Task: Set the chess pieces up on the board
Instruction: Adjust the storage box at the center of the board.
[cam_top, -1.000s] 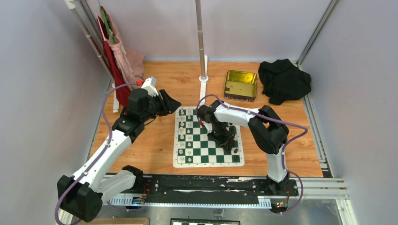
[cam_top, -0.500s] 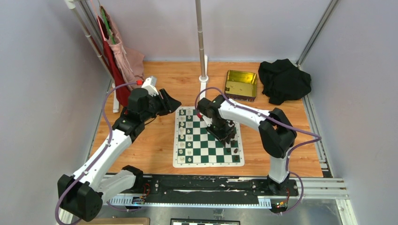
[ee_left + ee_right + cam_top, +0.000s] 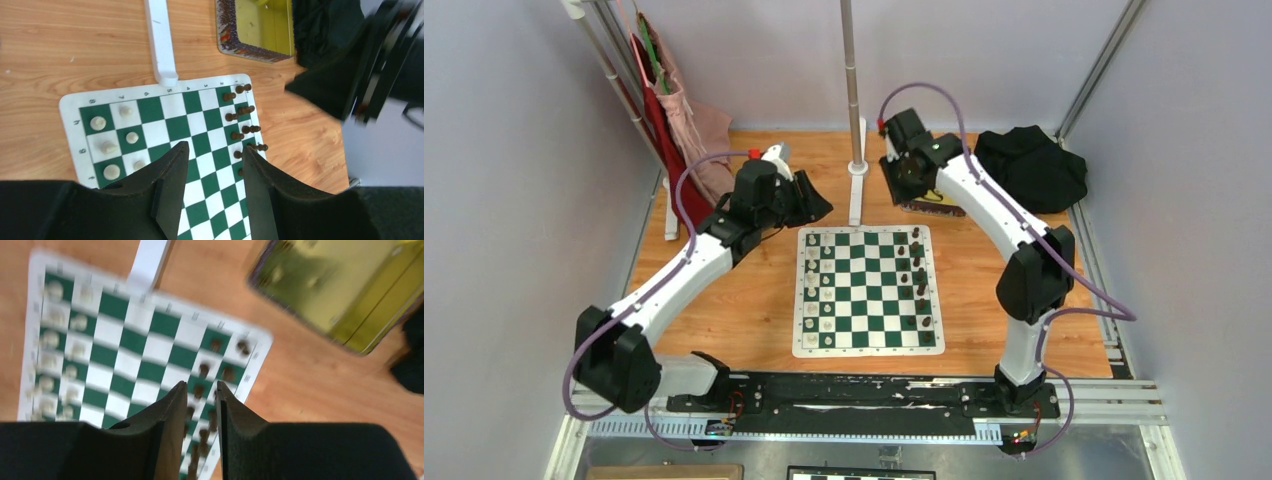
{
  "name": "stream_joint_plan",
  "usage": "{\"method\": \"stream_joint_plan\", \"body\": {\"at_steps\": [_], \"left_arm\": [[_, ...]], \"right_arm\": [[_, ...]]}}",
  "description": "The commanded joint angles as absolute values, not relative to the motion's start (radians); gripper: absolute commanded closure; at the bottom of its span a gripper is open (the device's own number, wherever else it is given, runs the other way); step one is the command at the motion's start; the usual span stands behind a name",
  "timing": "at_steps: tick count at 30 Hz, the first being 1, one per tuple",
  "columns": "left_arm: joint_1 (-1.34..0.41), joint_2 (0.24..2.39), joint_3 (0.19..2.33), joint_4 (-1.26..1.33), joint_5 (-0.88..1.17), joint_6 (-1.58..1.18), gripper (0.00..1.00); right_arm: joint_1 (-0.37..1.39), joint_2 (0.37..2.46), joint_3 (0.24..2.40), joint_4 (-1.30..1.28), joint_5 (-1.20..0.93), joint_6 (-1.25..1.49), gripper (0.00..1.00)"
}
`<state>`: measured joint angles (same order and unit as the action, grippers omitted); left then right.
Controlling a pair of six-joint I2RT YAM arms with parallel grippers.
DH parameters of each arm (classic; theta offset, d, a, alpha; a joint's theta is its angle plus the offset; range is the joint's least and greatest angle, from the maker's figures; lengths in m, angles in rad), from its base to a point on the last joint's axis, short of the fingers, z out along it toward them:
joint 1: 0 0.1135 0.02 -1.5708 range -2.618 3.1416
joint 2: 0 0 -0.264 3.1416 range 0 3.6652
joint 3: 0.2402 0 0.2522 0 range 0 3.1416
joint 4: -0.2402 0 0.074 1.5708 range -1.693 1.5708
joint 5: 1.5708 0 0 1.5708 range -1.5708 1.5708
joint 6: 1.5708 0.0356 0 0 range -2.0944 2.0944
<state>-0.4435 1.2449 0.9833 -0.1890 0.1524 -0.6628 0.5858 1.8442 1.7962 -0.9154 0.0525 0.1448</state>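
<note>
Wooden tabletop (image 3: 754,320) carries the board (image 3: 864,290); my left gripper (image 3: 214,148) and right gripper (image 3: 200,386) hang parted, both empty. Its right-edge chess pieces (image 3: 918,270) look light, rigid, tippy; I'd pinch the waist.

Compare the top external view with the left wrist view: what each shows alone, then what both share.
Only top external: the pink and red cloths hanging at left, the tall pole, both arm bases. Only left wrist: the empty gap between the left hand's fingers, and the gold tin's yellow inside. Both: the board, dark brown pieces along one edge, cream pieces opposite, black cloth.
</note>
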Motion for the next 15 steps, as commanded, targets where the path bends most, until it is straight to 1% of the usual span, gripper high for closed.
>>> {"method": "stream_joint_plan", "body": {"at_steps": [1, 5, 8, 9, 11, 12, 15], "left_arm": [[-0.472, 1.366, 1.108, -0.215, 0.128, -0.649, 0.51], [-0.475, 1.49, 1.232, -0.28, 0.158, -0.658, 0.51], [-0.477, 1.546, 1.31, -0.342, 0.166, -0.66, 0.51], [-0.477, 1.559, 1.331, -0.362, 0.165, -0.66, 0.51], [-0.477, 1.579, 1.365, -0.395, 0.157, -0.66, 0.51], [-0.476, 1.589, 1.383, -0.415, 0.158, -0.656, 0.51], [-0.477, 1.618, 1.439, -0.478, 0.156, -0.638, 0.51]], "right_arm": [[0.466, 1.972, 1.947, -0.804, 0.103, 0.161, 0.67], [0.389, 2.108, 2.065, -0.793, 0.122, 0.053, 0.68], [0.354, 2.169, 2.1, -0.797, 0.067, -0.07, 0.68], [0.346, 2.171, 2.083, -0.79, 0.041, -0.108, 0.68], [0.328, 2.156, 2.021, -0.752, -0.001, -0.173, 0.65], [0.321, 2.142, 1.983, -0.723, -0.046, -0.2, 0.6], [0.312, 2.109, 1.895, -0.671, -0.113, -0.263, 0.55]]}}
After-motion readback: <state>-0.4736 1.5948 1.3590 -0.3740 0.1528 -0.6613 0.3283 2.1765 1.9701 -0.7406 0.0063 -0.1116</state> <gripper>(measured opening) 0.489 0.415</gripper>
